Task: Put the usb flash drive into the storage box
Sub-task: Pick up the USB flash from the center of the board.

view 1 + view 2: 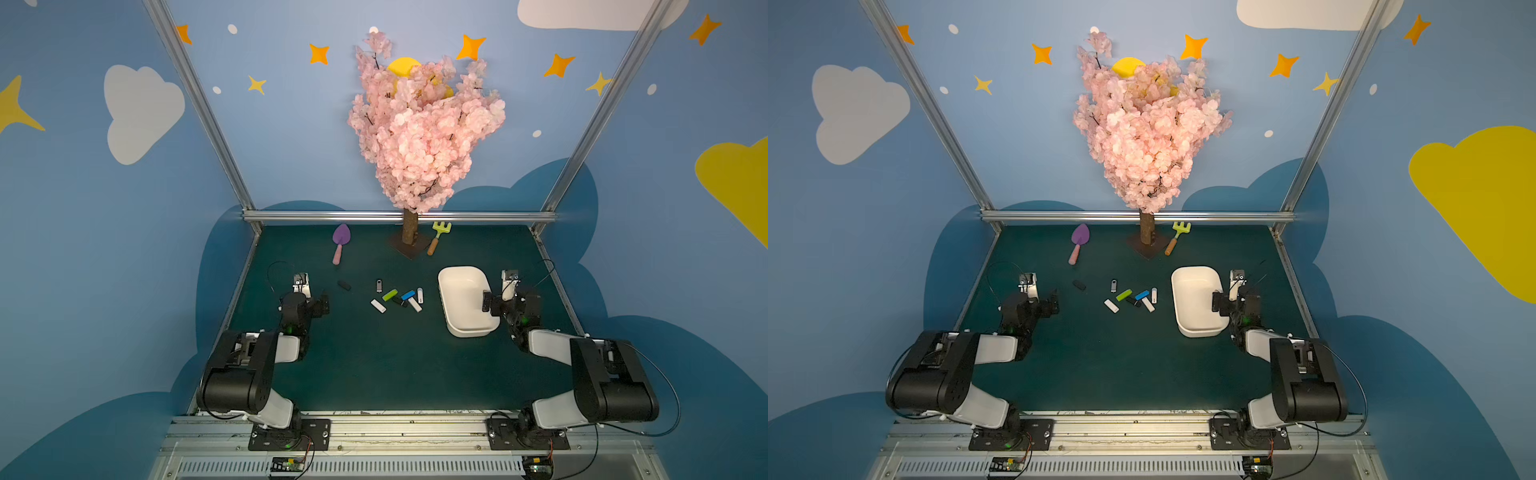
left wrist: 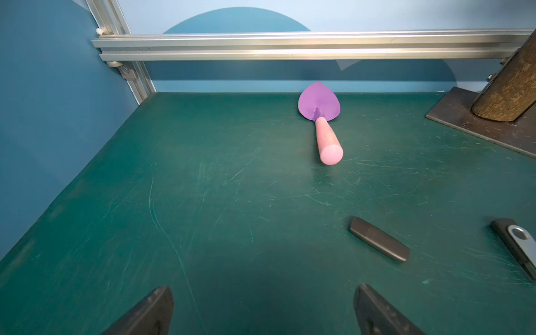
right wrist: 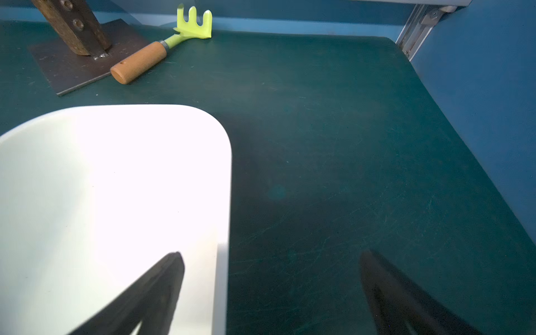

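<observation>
Left claw (image 2: 262, 287), right claw (image 3: 272, 253) wide apart, empty. Risk: pinching two clustered plastic usb flash drives (image 1: 390, 295) beside white plastic storage box (image 1: 461, 270).

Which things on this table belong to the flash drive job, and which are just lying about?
Job: storage box; the flash drives, among them green flash drive, blue flash drive, lone black flash drive.
Lying about: purple trowel; green rake; pink blossom tree.
</observation>
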You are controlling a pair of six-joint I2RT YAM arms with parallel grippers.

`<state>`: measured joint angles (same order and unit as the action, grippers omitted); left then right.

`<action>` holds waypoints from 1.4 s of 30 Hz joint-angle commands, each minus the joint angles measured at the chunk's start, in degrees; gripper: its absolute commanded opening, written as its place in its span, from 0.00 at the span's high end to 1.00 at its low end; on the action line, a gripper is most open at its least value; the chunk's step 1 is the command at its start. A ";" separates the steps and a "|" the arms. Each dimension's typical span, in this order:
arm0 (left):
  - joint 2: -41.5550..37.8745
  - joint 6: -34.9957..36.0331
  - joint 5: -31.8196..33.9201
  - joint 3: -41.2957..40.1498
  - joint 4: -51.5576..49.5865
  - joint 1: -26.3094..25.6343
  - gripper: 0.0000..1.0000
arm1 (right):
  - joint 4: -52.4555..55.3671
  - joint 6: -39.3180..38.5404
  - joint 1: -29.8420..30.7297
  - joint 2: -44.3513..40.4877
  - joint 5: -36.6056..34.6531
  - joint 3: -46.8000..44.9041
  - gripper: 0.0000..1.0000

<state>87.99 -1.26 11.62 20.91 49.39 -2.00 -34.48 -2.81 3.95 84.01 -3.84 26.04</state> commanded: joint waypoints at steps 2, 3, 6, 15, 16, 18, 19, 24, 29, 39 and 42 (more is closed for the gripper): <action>0.35 0.73 0.34 0.43 0.89 -0.13 0.00 | 0.21 0.10 -0.08 0.55 0.45 0.94 0.02; 0.40 0.81 0.41 0.36 0.97 -0.07 0.00 | 0.23 0.08 -0.12 0.60 0.45 0.94 0.02; 0.40 0.75 0.40 0.36 0.89 -0.16 0.00 | 0.20 0.08 -0.16 0.48 0.41 0.99 0.02; 0.43 0.73 0.42 0.41 0.81 -0.11 0.00 | 0.24 0.14 -0.12 0.63 0.43 0.94 0.02; 0.43 0.67 0.42 0.57 0.68 -0.04 0.00 | 0.22 0.10 -0.11 0.55 0.41 0.94 0.02; 0.46 0.46 -0.29 0.87 0.13 0.29 0.00 | 0.24 0.10 -0.13 0.59 0.46 0.94 0.02; 0.44 0.30 -0.79 1.04 -0.28 0.48 0.00 | 0.23 0.09 -0.15 0.58 0.41 0.96 0.02; 0.40 -0.15 -3.52 1.48 -1.32 1.66 0.00 | 0.21 0.09 -0.19 0.58 0.54 0.96 0.02; 0.09 -0.35 -5.91 1.47 -1.66 2.71 0.00 | 0.52 0.44 -1.21 0.50 2.61 1.04 0.02; -21.54 -17.31 1.06 12.19 -38.05 0.97 0.00 | 29.35 12.22 -0.40 -20.46 -12.67 12.10 0.02; -25.04 -31.15 1.12 11.55 -42.15 1.02 0.00 | 45.35 33.59 -1.26 -27.17 -21.67 17.79 0.02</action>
<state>64.36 -17.45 12.29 33.30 20.49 -1.08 -7.99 11.84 3.42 62.28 -15.25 40.12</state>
